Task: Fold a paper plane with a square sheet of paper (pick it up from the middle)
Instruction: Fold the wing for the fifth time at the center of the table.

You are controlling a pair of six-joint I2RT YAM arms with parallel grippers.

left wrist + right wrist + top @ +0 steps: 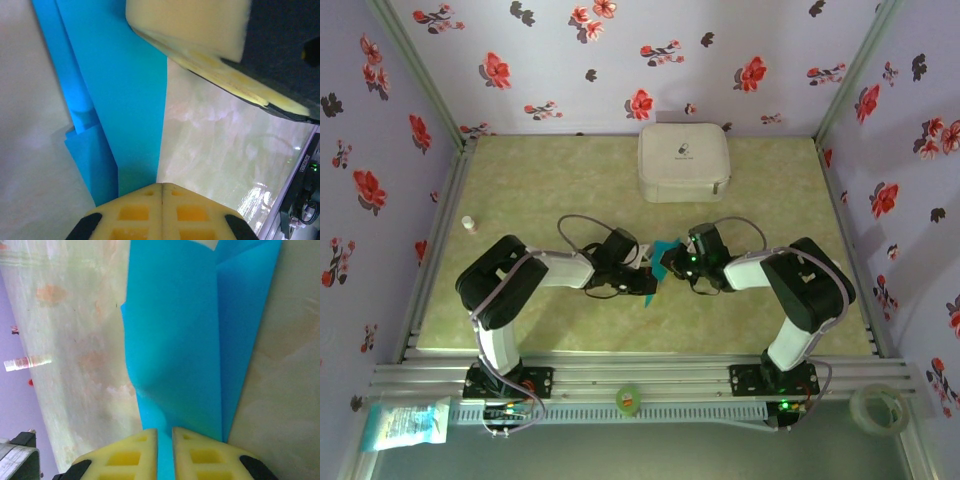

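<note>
My left end effector (162,194) pinches the partly folded turquoise paper sheet (125,100), anchoring one edge | my right end effector (165,442) is barely parted around the crease, probably guiding the fold | sheet sits between both, mid-counter (540,180).

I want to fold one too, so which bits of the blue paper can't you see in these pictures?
- Top view: the blue paper looks tiny and is mostly covered by the left gripper and right gripper, so its shape is unclear.
- Left wrist view: the paper runs off the top edge, and its near end vanishes between the shut fingers.
- Right wrist view: the top edge cuts the paper off. Whether the fingers pinch it is unclear.
</note>
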